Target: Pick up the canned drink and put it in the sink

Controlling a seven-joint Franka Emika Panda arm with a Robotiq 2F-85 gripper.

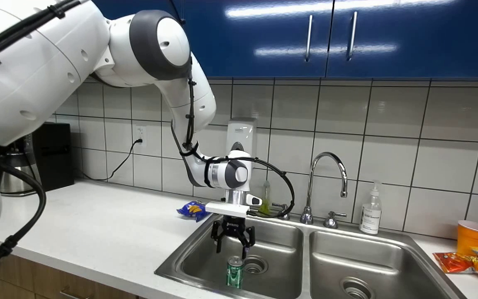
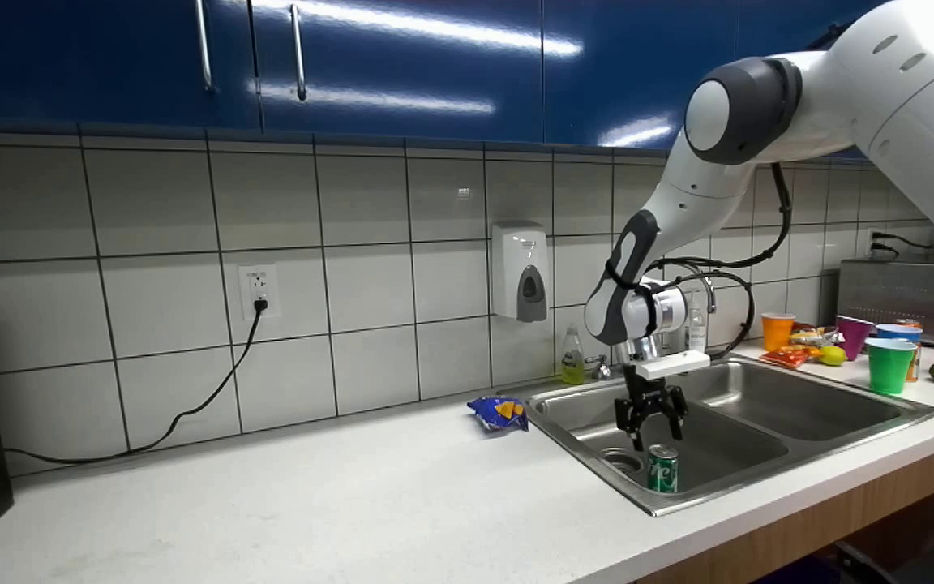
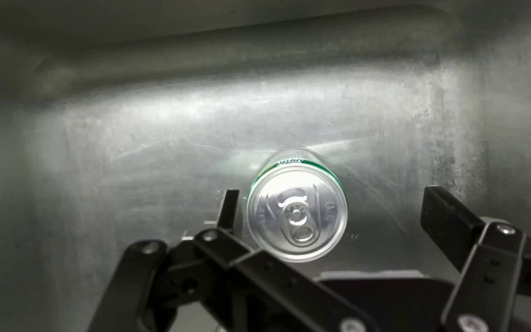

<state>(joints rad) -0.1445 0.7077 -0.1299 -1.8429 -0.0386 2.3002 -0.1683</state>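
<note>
The canned drink [image 1: 235, 273], green with a silvery lid, stands upright in the left-hand basin of the steel sink [image 1: 282, 272]. The same can [image 2: 662, 472] shows near the front rim of the sink [image 2: 739, 442]. My gripper [image 1: 231, 251] points down just above it, its jaws wide apart and holding nothing. Seen from the wrist, the can's lid [image 3: 297, 212] appears between the fingers, closer to the left-hand one, with a thin gap there and a wider one on the right. In an exterior view the front rim hides the can's base.
A curved chrome faucet [image 1: 344, 187] rises behind the basins, with a soap bottle [image 1: 370, 216] beside it. A blue packet [image 2: 501, 412] lies on the counter by the sink. Cups, including a green cup [image 2: 890, 367], fruit and snack bags crowd the far side.
</note>
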